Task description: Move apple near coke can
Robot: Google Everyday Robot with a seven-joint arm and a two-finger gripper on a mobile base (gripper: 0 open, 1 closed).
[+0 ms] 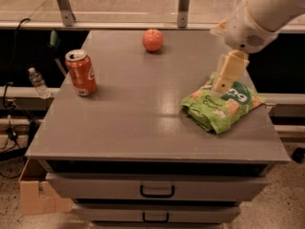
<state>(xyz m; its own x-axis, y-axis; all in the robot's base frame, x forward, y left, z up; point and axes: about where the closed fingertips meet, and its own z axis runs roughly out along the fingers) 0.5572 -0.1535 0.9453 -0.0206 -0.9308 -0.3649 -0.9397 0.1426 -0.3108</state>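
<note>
The apple (152, 40) is small, round and orange-red, and it sits at the far middle of the grey cabinet top (143, 123). The coke can (81, 72) stands upright near the left edge, well apart from the apple, to its front left. My gripper (223, 81) hangs from the white arm (259, 13) at the right. It points down over the far left corner of the green snack bag (221, 109), to the right of the apple and nearer the front. It holds nothing that I can see.
The green snack bag lies flat on the right side of the top. Drawers with dark handles (157, 191) are below the front edge. Metal rail posts (183, 6) stand behind the top. A water bottle (37, 82) and a cardboard box (35, 194) are off to the left.
</note>
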